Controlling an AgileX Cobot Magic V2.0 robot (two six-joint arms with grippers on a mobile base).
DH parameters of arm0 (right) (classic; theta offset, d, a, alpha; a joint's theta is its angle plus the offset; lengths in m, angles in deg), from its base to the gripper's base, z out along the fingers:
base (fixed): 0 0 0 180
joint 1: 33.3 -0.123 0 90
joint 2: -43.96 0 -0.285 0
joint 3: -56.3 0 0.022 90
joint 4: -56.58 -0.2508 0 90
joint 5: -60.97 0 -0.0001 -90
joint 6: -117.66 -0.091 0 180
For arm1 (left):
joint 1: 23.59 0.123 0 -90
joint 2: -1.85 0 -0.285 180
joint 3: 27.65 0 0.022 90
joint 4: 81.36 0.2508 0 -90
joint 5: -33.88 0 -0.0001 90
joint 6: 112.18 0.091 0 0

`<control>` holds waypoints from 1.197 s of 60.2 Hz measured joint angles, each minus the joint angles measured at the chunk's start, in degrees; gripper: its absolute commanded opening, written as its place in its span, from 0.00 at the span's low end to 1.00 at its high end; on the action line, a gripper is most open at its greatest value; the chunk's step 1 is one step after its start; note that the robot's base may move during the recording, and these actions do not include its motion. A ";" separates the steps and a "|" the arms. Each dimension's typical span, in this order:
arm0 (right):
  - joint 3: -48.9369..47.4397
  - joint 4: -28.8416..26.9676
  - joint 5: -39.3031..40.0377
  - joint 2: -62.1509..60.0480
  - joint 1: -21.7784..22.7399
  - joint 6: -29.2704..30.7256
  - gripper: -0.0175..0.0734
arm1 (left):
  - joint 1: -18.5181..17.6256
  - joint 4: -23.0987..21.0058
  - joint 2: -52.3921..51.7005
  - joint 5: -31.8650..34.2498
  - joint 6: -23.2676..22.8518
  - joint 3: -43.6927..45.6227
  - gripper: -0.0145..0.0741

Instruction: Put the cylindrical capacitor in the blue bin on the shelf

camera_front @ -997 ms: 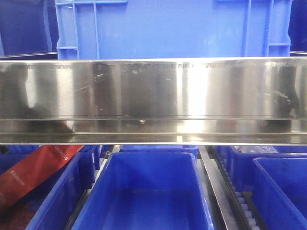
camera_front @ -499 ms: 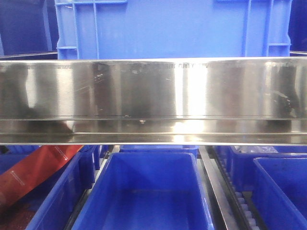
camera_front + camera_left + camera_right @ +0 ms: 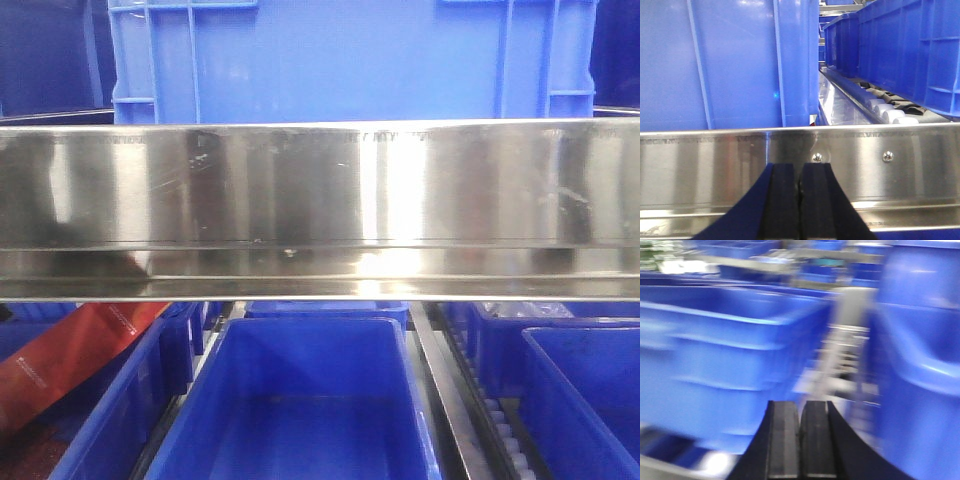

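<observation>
1. The left end effector has both black pads pressed flat together with only a hairline seam between them; nothing is held. It faces the shelf front rail squarely, which suggests a staging pose ahead of a reach.
2. The right end effector is likewise closed pad to pad and empty. Its view is motion-blurred, so details beyond the pads are unreliable.
3. The cylindrical capacitor appears in no view; its location cannot be determined, and no pick is evident.
4. Directly ahead of the left pads, the rail is brushed stainless steel, mirror-like, fixed with two screws.
5. Above and beyond the rail stands a large blue bin, smooth ribbed plastic.
6. To the right, white rollers line a lane beside further bins.
7. In the front view, an open blue bin sits below the rail, with an orange item at its left.
</observation>
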 measured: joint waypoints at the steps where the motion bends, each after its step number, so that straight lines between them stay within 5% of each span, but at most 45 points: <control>1: 0.52 0.00 0.22 -0.38 0.86 0.00 0.02 | 0.00 0.00 0.00 0.00 0.00 0.00 0.04; 10: 6.13 0.00 3.47 -6.14 8.80 -0.12 0.02 | 0.00 0.00 0.00 0.00 0.00 0.00 0.04; 21: 15.06 0.00 6.33 -13.01 13.11 -0.88 0.02 | 0.00 0.00 0.00 0.00 0.00 0.00 0.04; 36: 26.53 0.65 9.07 -17.13 13.34 -1.15 0.02 | 0.00 0.00 0.00 0.00 0.00 0.00 0.04; 72: 27.02 0.99 11.37 -17.29 11.75 -1.26 0.02 | 0.00 0.00 0.00 0.00 0.00 0.00 0.04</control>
